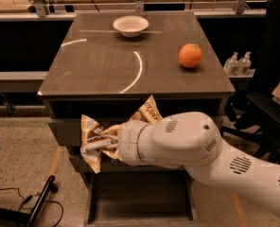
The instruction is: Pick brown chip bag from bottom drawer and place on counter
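Observation:
The brown chip bag point(95, 137) is crumpled, with cream ends, and hangs in front of the cabinet's upper drawers, just below the counter's front edge. My gripper point(108, 144) is shut on the bag's middle; the white arm reaches in from the lower right. The bottom drawer point(140, 195) stands pulled open below the bag, and the part of its floor that shows is bare. The counter point(97, 60) is a glossy grey-brown top with a curved light reflection.
An orange point(190, 56) sits on the counter at the right. A white bowl point(130, 26) sits at the counter's back. Two small bottles point(238, 63) stand right of the cabinet. A black chair point(267, 103) is at the right. Cables and a dark bar point(36, 207) lie on the floor at left.

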`<state>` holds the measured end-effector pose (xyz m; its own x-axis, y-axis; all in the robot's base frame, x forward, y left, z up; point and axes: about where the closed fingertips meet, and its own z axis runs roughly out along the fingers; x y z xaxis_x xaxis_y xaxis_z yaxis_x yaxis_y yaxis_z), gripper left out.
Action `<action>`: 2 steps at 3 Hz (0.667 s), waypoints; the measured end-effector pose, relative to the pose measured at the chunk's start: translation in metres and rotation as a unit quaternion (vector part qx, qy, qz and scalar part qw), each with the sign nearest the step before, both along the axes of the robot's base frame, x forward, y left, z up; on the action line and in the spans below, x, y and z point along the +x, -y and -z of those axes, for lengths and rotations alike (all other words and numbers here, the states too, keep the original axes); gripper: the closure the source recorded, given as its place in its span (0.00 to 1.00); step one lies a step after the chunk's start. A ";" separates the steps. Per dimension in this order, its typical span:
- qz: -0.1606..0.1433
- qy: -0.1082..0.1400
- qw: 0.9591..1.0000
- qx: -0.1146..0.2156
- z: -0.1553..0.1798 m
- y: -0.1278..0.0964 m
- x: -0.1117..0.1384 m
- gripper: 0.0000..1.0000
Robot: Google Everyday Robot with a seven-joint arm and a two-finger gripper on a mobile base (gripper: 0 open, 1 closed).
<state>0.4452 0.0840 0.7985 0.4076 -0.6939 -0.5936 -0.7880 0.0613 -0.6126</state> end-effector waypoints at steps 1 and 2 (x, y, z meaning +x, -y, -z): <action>-0.036 0.032 0.999 -0.016 -0.046 -0.030 0.003 1.00; -0.073 0.053 0.996 -0.016 -0.094 -0.062 0.018 1.00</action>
<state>0.4628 0.1457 0.8923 0.5639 -0.6411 -0.5206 -0.7182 -0.0695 -0.6924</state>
